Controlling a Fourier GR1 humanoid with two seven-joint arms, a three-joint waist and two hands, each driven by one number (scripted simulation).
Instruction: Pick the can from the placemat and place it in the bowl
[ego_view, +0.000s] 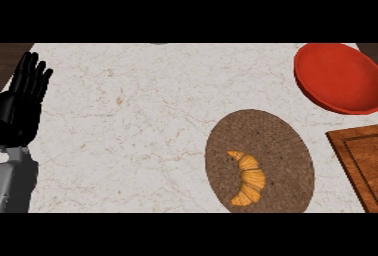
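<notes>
A croissant (247, 178) lies on the lower half of the brown oval placemat (280, 135), on the marble desk (133, 110); the red bowl (336, 77) sits apart at upper right; a wooden board (362, 160) lies just beside the mat's right. The left hand (22, 97) rests at the left edge, fingers straight, slightly spread, pointing up.
</notes>
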